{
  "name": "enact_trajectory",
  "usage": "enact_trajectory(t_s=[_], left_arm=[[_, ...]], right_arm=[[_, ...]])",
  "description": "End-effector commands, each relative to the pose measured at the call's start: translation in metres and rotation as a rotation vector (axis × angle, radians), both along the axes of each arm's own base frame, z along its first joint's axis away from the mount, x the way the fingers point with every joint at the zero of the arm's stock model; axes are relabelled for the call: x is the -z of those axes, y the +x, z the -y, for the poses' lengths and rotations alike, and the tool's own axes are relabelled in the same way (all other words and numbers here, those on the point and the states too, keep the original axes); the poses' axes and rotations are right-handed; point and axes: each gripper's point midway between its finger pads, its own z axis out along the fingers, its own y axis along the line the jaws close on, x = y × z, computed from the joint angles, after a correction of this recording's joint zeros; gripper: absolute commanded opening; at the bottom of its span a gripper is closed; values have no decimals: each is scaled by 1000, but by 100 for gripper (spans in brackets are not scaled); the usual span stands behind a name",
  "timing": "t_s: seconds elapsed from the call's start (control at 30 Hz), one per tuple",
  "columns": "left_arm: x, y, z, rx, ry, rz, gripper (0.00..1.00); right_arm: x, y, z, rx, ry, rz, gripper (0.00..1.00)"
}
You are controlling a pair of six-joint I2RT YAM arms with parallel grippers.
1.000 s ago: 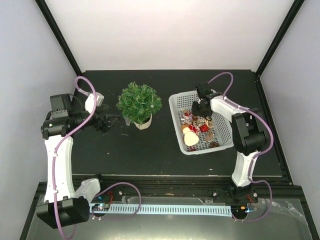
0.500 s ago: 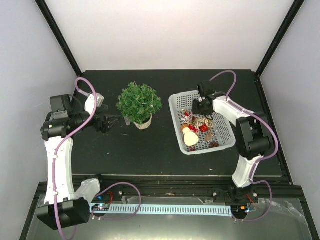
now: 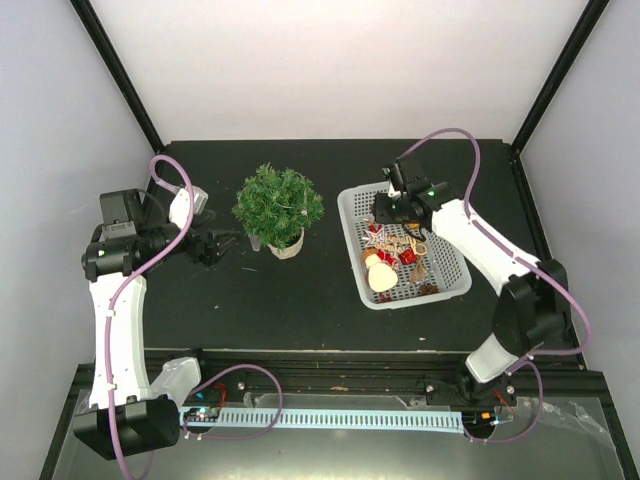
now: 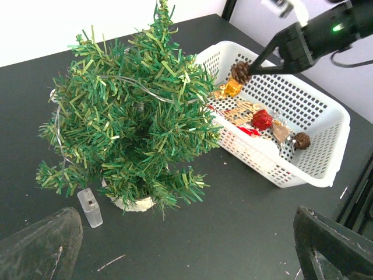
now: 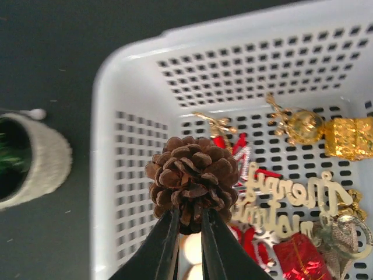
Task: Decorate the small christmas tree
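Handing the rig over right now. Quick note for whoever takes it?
Left gripper: open, empty, beside the small christmas tree, not touching it.
Right gripper: shut on a pine cone, held over the white basket.
Done: the cone is picked up. I can see no ornaments on the tree.
Left: bring the cone to the tree, then place the other ornaments from the basket.

Even, bright diffuse light; soft shadows only. White back wall (image 3: pixel 340 70) nearly blown out at top of frame. My left fingers (image 4: pixel 38 248) blur in the lower corners; pine cone (image 5: pixel 192 178) sharp.
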Motion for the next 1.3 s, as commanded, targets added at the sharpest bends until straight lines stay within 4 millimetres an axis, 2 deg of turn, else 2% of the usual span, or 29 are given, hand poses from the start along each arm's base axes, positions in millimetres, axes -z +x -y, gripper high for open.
enact_trajectory(t_s=[0.0,0.13,0.27,0.37,0.5,0.83,1.27], left_arm=[[-2,0,-2,-11,5,13,99],[0,2,-2,-15,1,12,99],[1,2,-2,-13,-4,10,99],[1,2,-2,-13,-3,9,99],[1,0,-2,-15,1,9,99],[2,-1,-3,-19,10,9,99],[9,-3,1,-4,-13,-7,99]], right_arm=[[-68,-15,-17,-69,21,139,13],[-118,-36,-45,-163,82,240,13],[-158,-51,-71,-250,161,306,13],[-175,-56,-90,-304,206,326,13],[-185,-58,-113,-363,257,328,13],[-183,-51,-153,-430,300,304,13],[-151,-40,-182,-465,295,238,13]])
